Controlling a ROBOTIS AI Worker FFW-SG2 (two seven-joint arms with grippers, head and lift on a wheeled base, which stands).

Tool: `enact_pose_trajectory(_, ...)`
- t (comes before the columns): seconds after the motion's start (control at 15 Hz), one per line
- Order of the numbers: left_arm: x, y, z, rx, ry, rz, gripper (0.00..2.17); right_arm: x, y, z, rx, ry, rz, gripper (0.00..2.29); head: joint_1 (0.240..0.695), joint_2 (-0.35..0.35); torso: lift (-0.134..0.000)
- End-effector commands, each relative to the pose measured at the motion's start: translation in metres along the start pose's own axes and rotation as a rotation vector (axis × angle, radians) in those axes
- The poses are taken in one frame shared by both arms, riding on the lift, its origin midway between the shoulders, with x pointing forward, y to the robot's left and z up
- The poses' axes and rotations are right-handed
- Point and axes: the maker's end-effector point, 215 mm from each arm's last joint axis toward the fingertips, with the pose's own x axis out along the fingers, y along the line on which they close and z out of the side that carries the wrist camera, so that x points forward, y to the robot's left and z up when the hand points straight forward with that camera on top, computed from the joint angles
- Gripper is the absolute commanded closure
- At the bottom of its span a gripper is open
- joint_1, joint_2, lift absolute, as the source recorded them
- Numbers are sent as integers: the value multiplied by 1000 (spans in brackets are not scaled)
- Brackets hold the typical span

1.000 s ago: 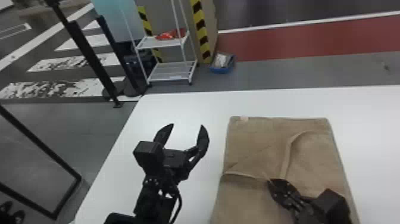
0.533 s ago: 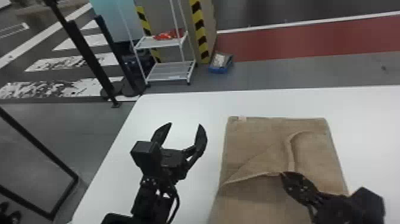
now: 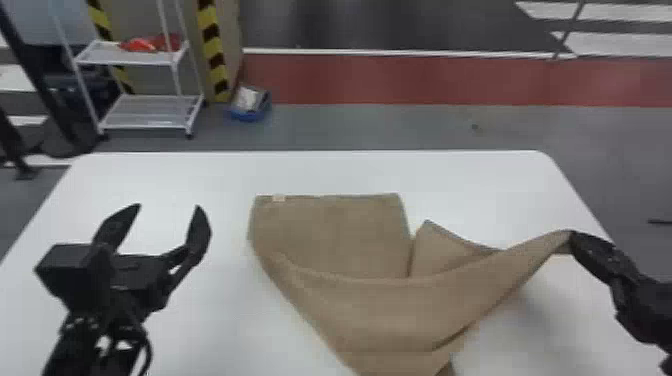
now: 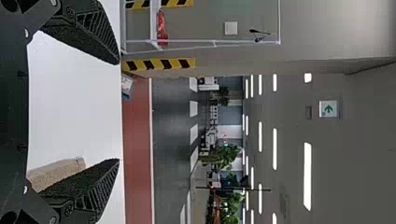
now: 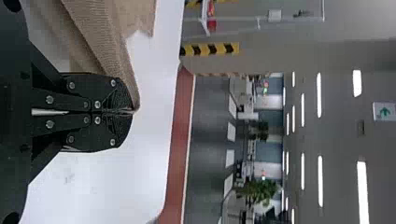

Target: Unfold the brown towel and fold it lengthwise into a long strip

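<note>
The brown towel (image 3: 350, 315) ran from the centre of the head view to its lower edge, partly on the white table (image 3: 220, 330). One stretch of it was pulled out to the right, rising to the right gripper (image 3: 572, 240), whose fingers were pinched together on a corner or edge. At the left of the view the left gripper (image 3: 169, 205) stood with its fingers wide apart and nothing between them.

The unfolding looked partly done: the far part lay flat, while the middle sagged in a loose swag and a pointed flap stuck out right of centre. Opening out and flattening the rest seemed to remain, and the lengthwise fold into a strip was not yet made.
</note>
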Motion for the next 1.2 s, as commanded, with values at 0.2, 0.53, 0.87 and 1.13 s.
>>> enact_pose_trajectory(0.2, 9, -29, -7, 21, 16, -48, 147, -1, -124, 18, 158, 22, -228, 1362, 695, -295, -114)
enact_pose_trajectory(0.53, 25, -77, -22, 21, 50, -152, 140, 32, -54, 15, 148, 13, -94, 1362, 695, -342, -114)
enact_pose_trajectory(0.87, 48, -122, -56, 6, 147, -272, 161, 81, 60, 5, 90, 47, 106, 1362, 695, -280, -114)
enact_pose_trajectory(1.13, 59, -138, -101, 38, 250, -302, 218, 94, 118, 2, 53, 58, 204, 1362, 695, -213, -114)
